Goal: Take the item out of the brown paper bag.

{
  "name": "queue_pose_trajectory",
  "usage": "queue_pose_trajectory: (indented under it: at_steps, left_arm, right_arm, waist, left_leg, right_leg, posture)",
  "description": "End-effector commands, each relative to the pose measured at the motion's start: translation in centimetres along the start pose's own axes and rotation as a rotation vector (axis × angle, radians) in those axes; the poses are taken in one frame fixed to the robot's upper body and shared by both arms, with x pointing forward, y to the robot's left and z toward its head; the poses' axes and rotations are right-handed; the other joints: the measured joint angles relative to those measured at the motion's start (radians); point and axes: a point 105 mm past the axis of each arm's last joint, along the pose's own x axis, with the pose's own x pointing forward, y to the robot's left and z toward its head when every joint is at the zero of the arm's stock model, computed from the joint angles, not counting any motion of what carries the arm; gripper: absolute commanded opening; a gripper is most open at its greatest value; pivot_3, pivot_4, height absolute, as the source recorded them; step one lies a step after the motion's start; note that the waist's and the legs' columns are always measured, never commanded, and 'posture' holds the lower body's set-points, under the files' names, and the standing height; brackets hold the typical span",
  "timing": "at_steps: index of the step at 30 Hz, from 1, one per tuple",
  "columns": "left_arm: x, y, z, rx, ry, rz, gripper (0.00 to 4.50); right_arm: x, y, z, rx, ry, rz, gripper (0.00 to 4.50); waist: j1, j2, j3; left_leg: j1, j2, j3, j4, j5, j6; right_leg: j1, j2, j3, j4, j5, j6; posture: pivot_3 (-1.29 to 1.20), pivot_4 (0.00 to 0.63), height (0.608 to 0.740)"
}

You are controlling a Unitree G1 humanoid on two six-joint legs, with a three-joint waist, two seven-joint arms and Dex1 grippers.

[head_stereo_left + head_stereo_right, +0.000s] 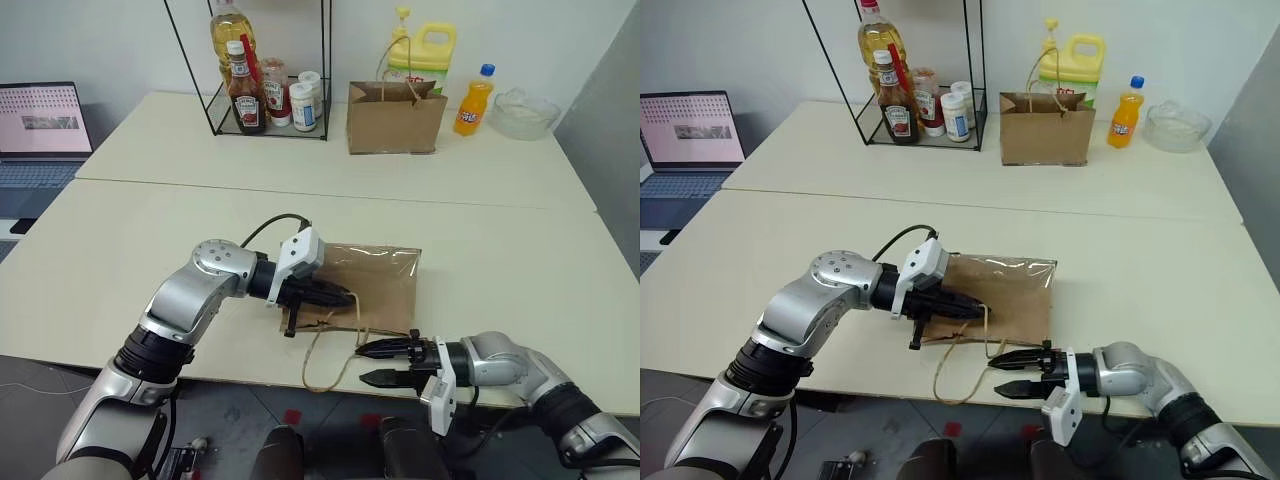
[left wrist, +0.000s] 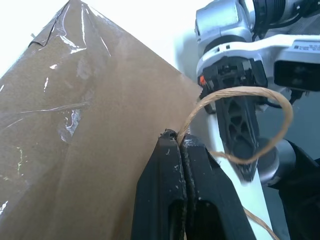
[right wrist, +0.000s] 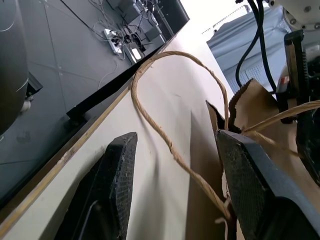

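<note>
Red Heinz-labelled ketchup bottle (image 1: 246,95) stands on the far table (image 1: 150,140).

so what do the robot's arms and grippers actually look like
Both arms have rounded silver metal shells with black ribbed joints. Each wrist carries a white boxy block, and a black cable loops off the left one. The left gripper and right gripper each have two slim black fingers; the right gripper's pads are finely textured.

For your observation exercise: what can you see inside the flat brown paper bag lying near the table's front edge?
Nothing inside shows. The brown paper bag lies flat, its paper covering any contents. The left gripper pinches a cord handle at its mouth; the right gripper is open beside it.
</note>
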Motion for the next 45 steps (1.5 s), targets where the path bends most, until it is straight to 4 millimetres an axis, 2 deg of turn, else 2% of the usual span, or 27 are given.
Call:
queue_pose_trajectory:
  at_steps: [1, 7, 14, 17, 23, 29, 37, 45]
  left_arm:
    - [-0.4, 0.0, 1.5, 0.065, -0.03, 0.015, 0.0]
    - [-0.4, 0.0, 1.6, 0.067, -0.03, 0.014, 0.0]
    - [-0.2, 0.1, 1.8, 0.072, -0.035, 0.017, 0.0]
    - [-0.2, 0.1, 1.8, 0.072, -0.038, 0.018, 0.0]
    - [-0.2, 0.3, 1.9, 0.071, -0.044, 0.025, 0.0]
    - [-1.2, 1.5, 2.8, 0.054, -0.063, 0.068, 0.0]
    - [-3.9, 5.7, 8.4, 0.051, -0.202, 0.23, 0.0]
    - [-5.0, 7.5, 11.5, 0.081, -0.294, 0.317, 0.0]
  right_arm:
    - [0.5, -0.7, -0.9, -0.003, 0.03, -0.025, 2.65]
    - [1.1, -0.6, -2.3, -0.071, 0.097, 0.019, 2.65]
    - [0.7, -0.3, -4.0, -0.138, 0.179, 0.063, 2.65]
    - [0.5, -0.7, -4.2, -0.159, 0.188, 0.054, 2.06]
    - [0.3, -0.6, -4.1, -0.151, 0.185, 0.043, 0.07]
    - [-0.1, -0.3, -3.8, -0.112, 0.188, 0.034, 0.03]
    - [-0.3, 1.0, -3.0, -0.042, 0.205, 0.041, 0.03]
    - [-0.2, 1.4, -2.8, -0.017, 0.228, 0.044, 0.03]
  waist:
    - [0.0, 0.0, 0.0]
    - [-0.002, 0.0, 0.0]
    - [-0.003, -0.001, -0.001]
    - [-0.004, -0.001, -0.001]
    - [-0.005, -0.006, -0.004]
    - [-0.003, -0.006, -0.004]
    - [0.002, -0.006, -0.004]
    - [0.003, -0.007, -0.004]
  left_leg:
    - [0.0, 0.0, 0.0, 0.0, 0.0, 0.0]
    - [0.0, 0.0, 0.0, 0.0, 0.0, 0.0]
    - [0.002, 0.0, 0.0, 0.0, 0.0, 0.0]
    - [0.002, 0.0, 0.0, 0.0, 0.0, 0.0]
    - [0.004, 0.0, 0.0, 0.0, 0.0, 0.0]
    - [0.006, 0.0, 0.0, 0.0, 0.0, 0.0]
    - [0.003, -0.001, -0.002, 0.0, 0.0, 0.0]
    - [0.001, -0.001, -0.004, -0.001, 0.0, 0.0]
  right_leg:
    - [0.0, 0.0, 0.0, 0.0, 0.0, 0.0]
    - [0.0, 0.0, 0.0, 0.0, 0.0, 0.0]
    - [0.001, 0.0, 0.0, 0.001, 0.0, 0.0]
    - [0.001, 0.0, 0.001, 0.001, 0.0, 0.0]
    - [0.003, 0.0, 0.001, 0.001, 0.0, 0.0]
    - [0.006, 0.0, 0.0, -0.001, 0.0, 0.0]
    - [0.007, 0.0, -0.002, -0.006, 0.0, 0.001]
    - [0.007, 0.0, -0.004, -0.008, 0.0, 0.001]
  posture:
    - [0.0, 0.15, 0.74]
    - [0.0, 0.15, 0.74]
    - [0.0, 0.15, 0.74]
    - [0.0, 0.15, 0.74]
    - [0.0, 0.15, 0.74]
    - [0.0, 0.15, 0.74]
    - [0.0, 0.15, 0.74]
    - [0.0, 0.15, 0.74]
